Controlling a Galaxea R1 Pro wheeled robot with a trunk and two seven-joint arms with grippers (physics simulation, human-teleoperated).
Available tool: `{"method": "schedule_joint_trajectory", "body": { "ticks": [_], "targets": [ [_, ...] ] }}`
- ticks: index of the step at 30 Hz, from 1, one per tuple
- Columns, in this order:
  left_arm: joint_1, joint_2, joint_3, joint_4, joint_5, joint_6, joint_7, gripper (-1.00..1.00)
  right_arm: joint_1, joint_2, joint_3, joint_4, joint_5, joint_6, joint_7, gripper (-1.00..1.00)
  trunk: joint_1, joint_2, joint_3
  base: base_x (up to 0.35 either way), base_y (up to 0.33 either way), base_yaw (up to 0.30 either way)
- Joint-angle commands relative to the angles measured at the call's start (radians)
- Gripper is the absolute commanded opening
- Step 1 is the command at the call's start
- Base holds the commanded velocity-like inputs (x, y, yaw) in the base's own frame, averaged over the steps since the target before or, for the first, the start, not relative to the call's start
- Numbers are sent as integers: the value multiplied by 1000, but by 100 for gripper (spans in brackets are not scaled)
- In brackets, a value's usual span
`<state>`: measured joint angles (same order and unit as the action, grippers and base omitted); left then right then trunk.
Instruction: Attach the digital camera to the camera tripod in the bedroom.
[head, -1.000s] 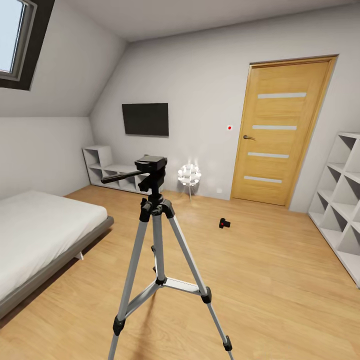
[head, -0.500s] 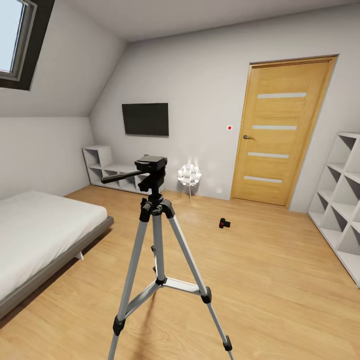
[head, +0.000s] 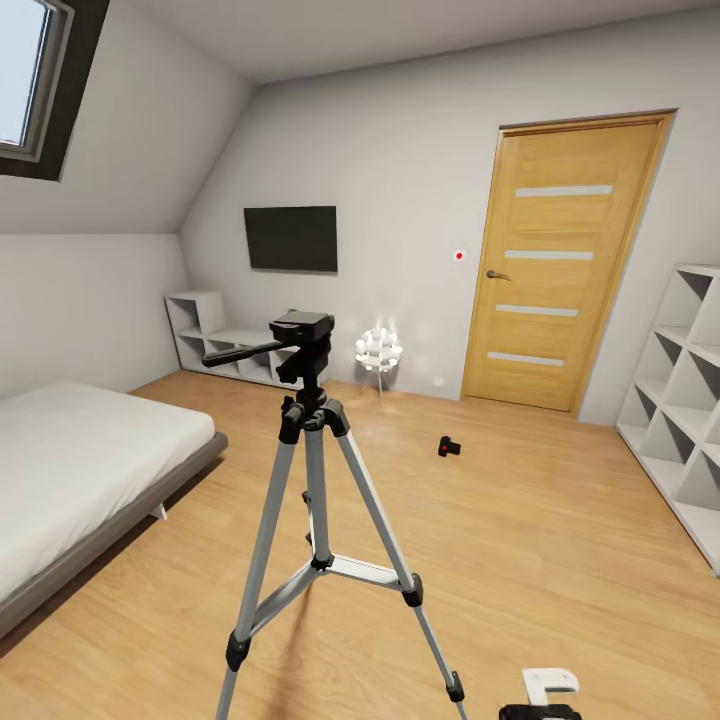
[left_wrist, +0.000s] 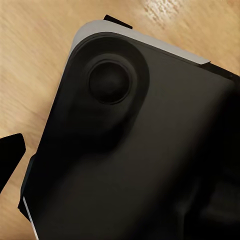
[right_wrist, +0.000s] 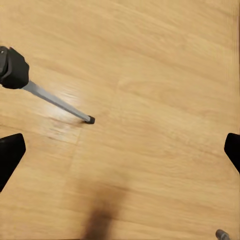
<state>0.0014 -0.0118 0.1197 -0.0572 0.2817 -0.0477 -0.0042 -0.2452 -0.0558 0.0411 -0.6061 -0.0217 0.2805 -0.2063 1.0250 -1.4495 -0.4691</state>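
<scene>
- The camera tripod (head: 318, 470) stands on the wood floor (head: 560, 560), near the bed (head: 80, 470)
- The digital camera (head: 449, 446) lies on the floor, well apart, toward the door (head: 560, 260)
- The right hand (right_wrist: 120, 150) is open
- I cannot tell about the left hand

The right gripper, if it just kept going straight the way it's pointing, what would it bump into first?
Most likely the bare wood floor. The right gripper points down at it with its fingers spread wide, and a tripod leg lies off to one side of that line. How far off the floor is cannot be judged.
</scene>
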Motion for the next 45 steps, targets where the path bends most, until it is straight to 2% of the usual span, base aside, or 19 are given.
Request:
{"method": "schedule_joint_trajectory", "body": {
  "ticks": [1, 6, 7, 10, 12, 15, 17, 18, 25, 31, 39, 41, 42, 45],
  "targets": [
    [0, 0, 8, -1, 1, -1, 0, 100, -6, 1, 4, -8, -8, 12, -11, 100, 0, -1, -1, 0, 0, 0],
    [0, 0, 8, -1, 1, -1, 0, 100, -34, 8, 5, -36, -35, 40, -37, 100, 0, -1, -1, 0, 0, 0],
    [0, 0, 8, -1, 1, -1, 0, 100, -279, 9, 5, -46, -46, 74, -38, 100, 0, -1, -1, 0, 0, 0],
    [0, -1, 8, -1, 1, -1, 0, 100, -354, 9, 5, -47, -63, 78, -38, 100, 0, -1, -1, 0, 0, 0],
    [0, -1, 7, -1, 1, -1, 0, 100, -376, 9, 5, -54, -66, 79, -33, 100, 0, -1, -1, 0, 0, 0],
    [0, 0, 7, -1, 1, -1, 0, 100, -387, 8, 6, -65, -69, 79, -19, 100, 0, -1, -1, 0, 0, 0],
    [0, 0, 7, -1, 1, -1, 0, 100, -393, 7, 6, -78, -70, 79, 15, 100, 0, -1, -1, 0, 0, 0],
    [0, 0, 6, -1, 1, -1, 0, 100, -397, -1, 6, -103, -70, 79, 172, 100, 0, -1, -1, 0, 0, 0],
    [0, 0, 6, -1, 1, -1, 0, 100, -397, -6, 14, -174, -54, 76, 377, 100, 0, -1, -1, 0, 0, 0],
    [0, 0, 5, -1, 1, -1, 0, 100, -401, -5, 19, -250, -28, 74, 431, 100, 0, -1, -1, 0, 0, 0],
    [0, 0, 5, -1, 1, -1, 0, 100, -403, -5, 20, -281, -9, 66, 474, 100, 0, -1, -1, 0, 0, 0],
    [0, 0, 5, -1, 0, -1, 0, 100, -403, -5, 20, -285, -4, 65, 504, 100, 0, -1, -1, 0, 0, 0],
    [0, 0, 5, -1, -1, -1, 0, 100, -404, -6, 19, -287, 0, 64, 542, 100, 0, -1, -1, 0, 0, 0],
    [0, 0, 5, -1, -1, -1, 0, 100, -404, -7, 19, -288, 2, 64, 562, 100, 0, -1, -1, 0, 0, 0]
  ]
}}
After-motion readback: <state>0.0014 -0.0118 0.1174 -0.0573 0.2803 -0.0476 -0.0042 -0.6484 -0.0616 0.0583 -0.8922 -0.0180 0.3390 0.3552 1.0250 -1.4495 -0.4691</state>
